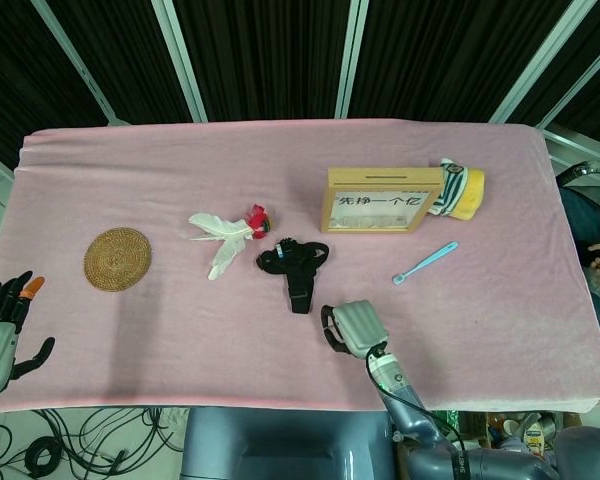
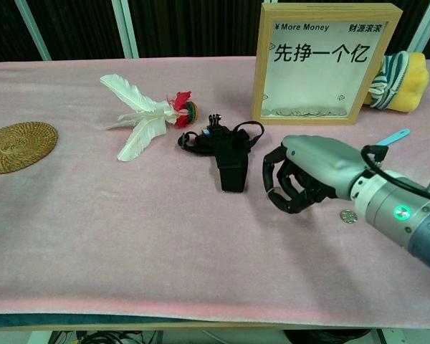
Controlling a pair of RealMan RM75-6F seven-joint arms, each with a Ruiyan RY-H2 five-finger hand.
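Note:
My right hand (image 1: 352,328) hovers over the pink cloth with its fingers curled in and nothing visible in them; in the chest view this hand (image 2: 308,174) is just right of the black strap mount (image 2: 227,147). A small silver coin (image 2: 349,216) lies on the cloth beside its wrist. Behind it stands the wooden money-box frame (image 2: 325,63), with coins at the bottom behind its glass. My left hand (image 1: 2,325) hangs off the table's front left corner, fingers spread, holding nothing.
A white feather shuttlecock (image 1: 225,232) lies left of the strap mount (image 1: 294,265). A woven coaster (image 1: 117,259) sits at the left. A light blue spoon (image 1: 425,262) and a yellow striped sock bundle (image 1: 460,190) lie right of the frame (image 1: 383,200).

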